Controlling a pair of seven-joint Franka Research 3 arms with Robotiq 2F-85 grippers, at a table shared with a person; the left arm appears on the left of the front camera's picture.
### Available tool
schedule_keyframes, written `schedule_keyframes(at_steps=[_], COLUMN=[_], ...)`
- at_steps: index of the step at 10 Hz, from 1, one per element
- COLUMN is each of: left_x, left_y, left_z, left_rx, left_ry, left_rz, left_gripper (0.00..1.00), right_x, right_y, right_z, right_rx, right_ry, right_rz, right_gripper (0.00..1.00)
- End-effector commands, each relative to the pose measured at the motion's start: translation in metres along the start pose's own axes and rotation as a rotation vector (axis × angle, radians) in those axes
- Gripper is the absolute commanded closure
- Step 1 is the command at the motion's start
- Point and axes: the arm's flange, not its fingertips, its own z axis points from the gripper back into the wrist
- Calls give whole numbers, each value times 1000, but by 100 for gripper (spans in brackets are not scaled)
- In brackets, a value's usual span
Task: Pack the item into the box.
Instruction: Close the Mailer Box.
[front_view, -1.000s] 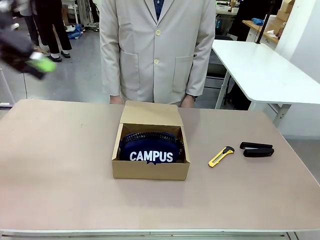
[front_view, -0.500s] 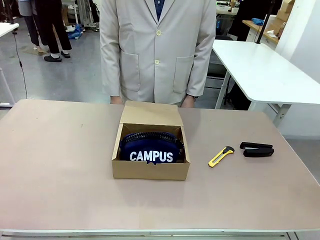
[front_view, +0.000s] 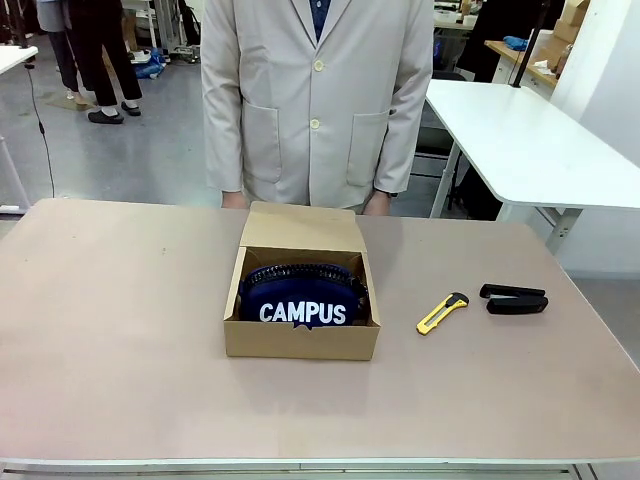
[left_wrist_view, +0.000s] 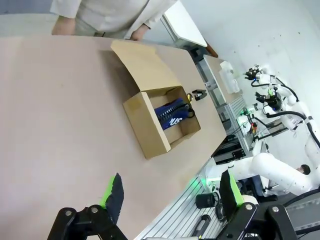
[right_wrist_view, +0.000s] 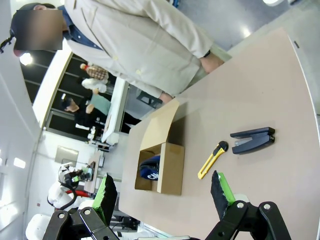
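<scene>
While the pouch (front_view: 297, 300) is lying in the box (front_view: 300, 343), well ahead, the left gripper (left_wrist_view: 170, 187) and right gripper (right_wrist_view: 162, 186) are gaping, empty.

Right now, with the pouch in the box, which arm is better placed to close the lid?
Probably left: the open left gripper faces the box directly; knife and stapler lie on the right arm's side.

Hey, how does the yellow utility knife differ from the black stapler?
The utility knife is yellow with a black tip and lies diagonally; the stapler is all black and lies roughly crosswise. The utility knife is slimmer and sits nearer the box; the stapler is farther right. Both lie flat on the table, outside the box.
</scene>
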Motion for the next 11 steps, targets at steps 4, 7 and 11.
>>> schedule_keyframes(at_steps=[4, 7, 11], left_x=[-5, -5, -5], left_y=[3, 3, 3], left_z=[4, 4, 4], left_rx=[-18, -18, -18], left_ry=[-9, -9, -9], left_rz=[10, 10, 10], left_gripper=[0, 0, 0], right_x=[2, 2, 2], right_y=[0, 0, 0], right_z=[-1, -1, -1], right_rx=[21, 21, 21], right_ry=[-13, -13, -13], right_rz=[26, 26, 26], right_gripper=[0, 0, 0])
